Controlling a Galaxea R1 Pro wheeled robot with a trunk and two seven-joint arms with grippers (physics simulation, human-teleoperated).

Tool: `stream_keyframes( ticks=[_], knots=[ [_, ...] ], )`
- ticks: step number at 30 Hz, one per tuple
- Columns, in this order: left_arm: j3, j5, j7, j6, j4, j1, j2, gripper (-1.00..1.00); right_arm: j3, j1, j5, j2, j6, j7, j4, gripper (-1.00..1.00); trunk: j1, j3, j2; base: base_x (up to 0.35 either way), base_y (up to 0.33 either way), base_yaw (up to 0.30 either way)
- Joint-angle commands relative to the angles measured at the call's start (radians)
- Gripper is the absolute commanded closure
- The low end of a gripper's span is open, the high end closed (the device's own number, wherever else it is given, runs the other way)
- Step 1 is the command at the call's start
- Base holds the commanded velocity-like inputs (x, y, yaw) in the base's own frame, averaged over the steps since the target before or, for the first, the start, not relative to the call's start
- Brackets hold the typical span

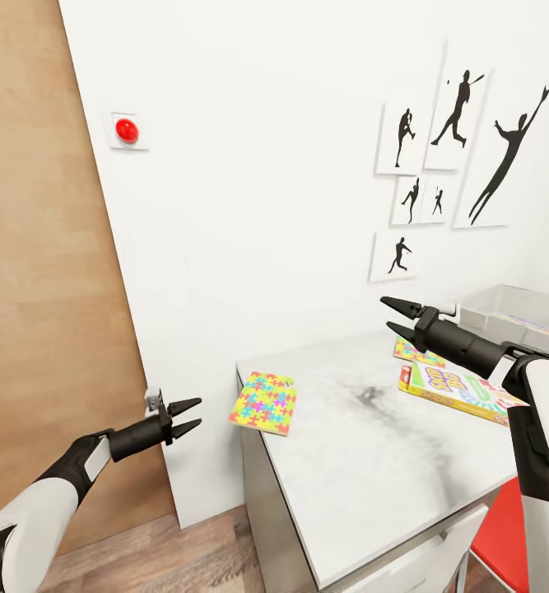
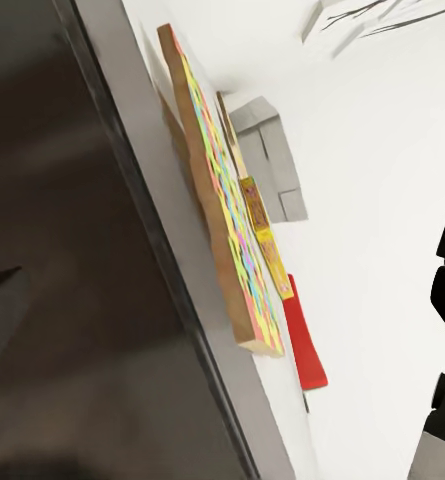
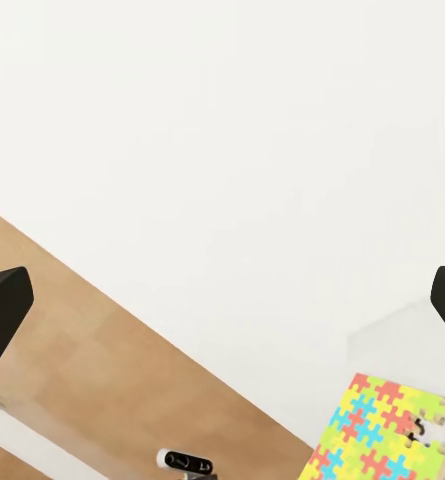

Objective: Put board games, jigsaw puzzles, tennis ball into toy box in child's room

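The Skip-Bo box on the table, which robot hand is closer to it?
Right. The right gripper hovers just above and beside the Skip-Bo box; the left gripper is off the table's left side.

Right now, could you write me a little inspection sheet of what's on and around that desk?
Surface: light grey table, dark smudges mid-top.
Job's things: jigsaw puzzle overhanging the table's left corner; second puzzle partly hidden behind the right arm; Skip-Bo board game flat near the toy box, something colourful inside.
Clutter: nothing seen.
Grippers: left gripper open, empty, off the table's left; right gripper open, empty, above the table.
Cables: nothing seen.
Surroundings: white wall, silhouette pictures, red button, wooden door, red chair.
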Motion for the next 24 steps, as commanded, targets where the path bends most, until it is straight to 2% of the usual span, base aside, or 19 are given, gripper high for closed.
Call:
stream_keyframes(
  ticks=[1,20,24],
  knots=[
    [0.000,0.003,-0.002,0.010,0.000,-0.001,0.000,-1.00,-0.001,-0.001,-0.004,0.000,0.004,-0.005,0.000,-1.00,0.000,-0.001,-0.001,0.000,0.000,-0.023],
    [0.000,0.003,-0.002,0.010,0.000,-0.001,-0.008,-1.00,-0.001,0.000,0.000,0.000,0.005,-0.005,0.000,-1.00,0.000,0.018,-0.001,-0.031,0.000,-0.154],
    [0.001,0.003,-0.002,0.010,0.000,-0.001,-0.007,-1.00,-0.001,0.000,0.001,0.000,0.004,-0.005,0.000,-1.00,0.000,0.020,-0.001,-0.051,0.011,-0.045]
  ],
)
